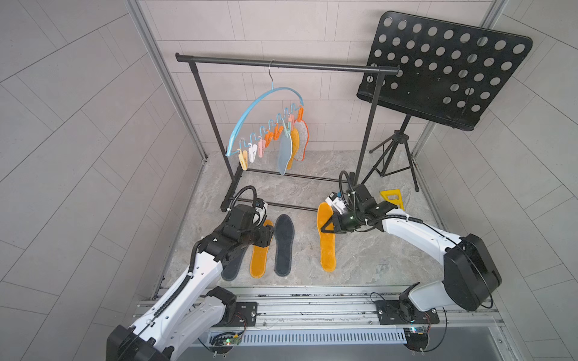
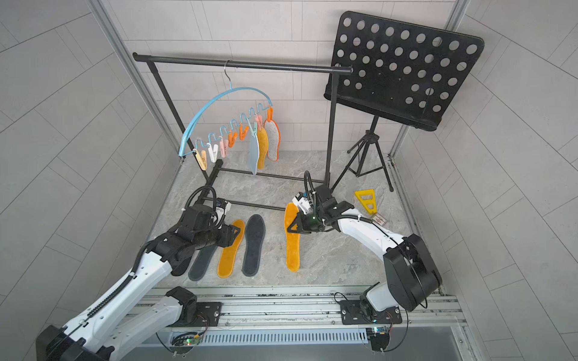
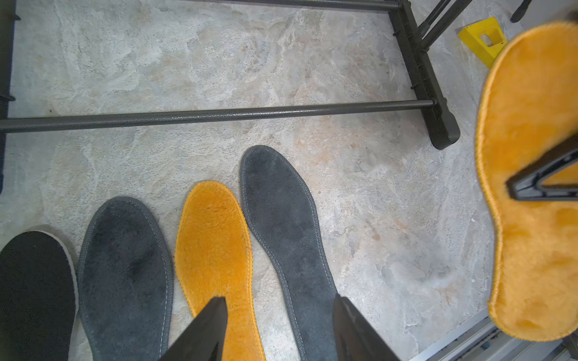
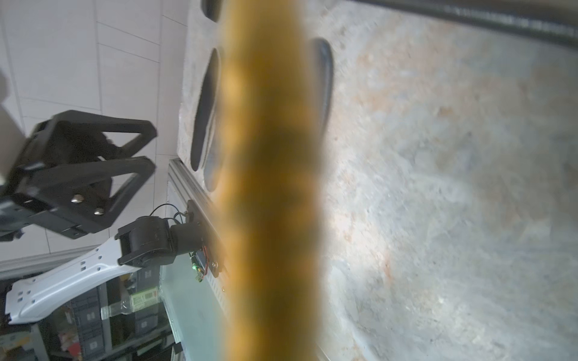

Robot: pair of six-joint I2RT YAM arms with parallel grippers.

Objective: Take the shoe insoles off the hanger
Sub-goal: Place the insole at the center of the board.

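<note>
The light-blue hanger [image 1: 259,103] hangs by its hook from the rack bar. Three shoe insoles stay clipped at its right end: light grey-blue [image 1: 284,153], orange-yellow [image 1: 294,140] and red-orange mesh [image 1: 302,140]. On the table lie a black insole [image 3: 34,297], a dark grey one [image 3: 125,275], an orange one [image 3: 215,243] and another dark grey one [image 1: 284,247]. My left gripper [image 3: 279,298] hovers open just above the orange and dark grey pair. My right gripper [image 1: 327,229] is shut on the upper half of another orange insole [image 1: 327,250], which fills the right wrist view as a blur.
The black garment rack [image 1: 281,64] stands at the back, its base bars [image 3: 219,114] lying on the table just beyond the laid insoles. A black perforated music stand [image 1: 444,68] on a tripod is at the back right. A yellow triangular piece [image 1: 392,200] lies behind the right arm.
</note>
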